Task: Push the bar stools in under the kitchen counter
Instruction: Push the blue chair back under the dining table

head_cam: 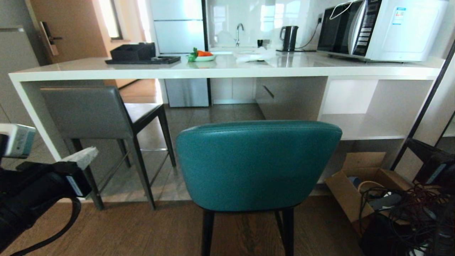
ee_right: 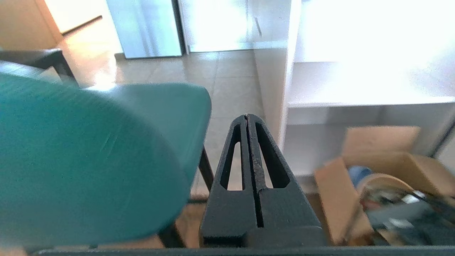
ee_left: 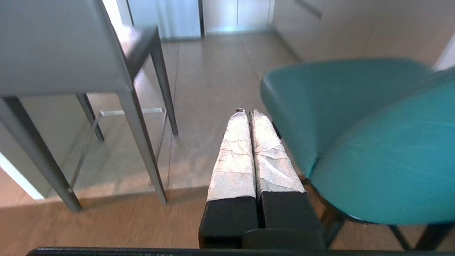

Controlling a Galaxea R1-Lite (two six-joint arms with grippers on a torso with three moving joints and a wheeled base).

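Observation:
The teal bar stool (head_cam: pixel 256 163) stands right before me, its curved back toward me, out in front of the white kitchen counter (head_cam: pixel 227 69). The grey bar stool (head_cam: pixel 85 112) stands at the left with its seat under the counter top. My left gripper (head_cam: pixel 83 156) hangs low at the left, shut and empty, its taped fingertips (ee_left: pixel 241 121) just left of the teal stool (ee_left: pixel 373 142) and right of the grey stool (ee_left: pixel 60 46). My right gripper (ee_right: pixel 246 117) is shut and empty, beside the right edge of the teal stool (ee_right: pixel 89 160).
An open cardboard box (head_cam: pixel 359 185) and a tangle of cables (head_cam: pixel 408 213) lie on the floor at the right, below the counter's open shelves (head_cam: pixel 359 124). A microwave (head_cam: pixel 380 28), kettle (head_cam: pixel 289 37) and black tray (head_cam: pixel 142 58) are on the counter.

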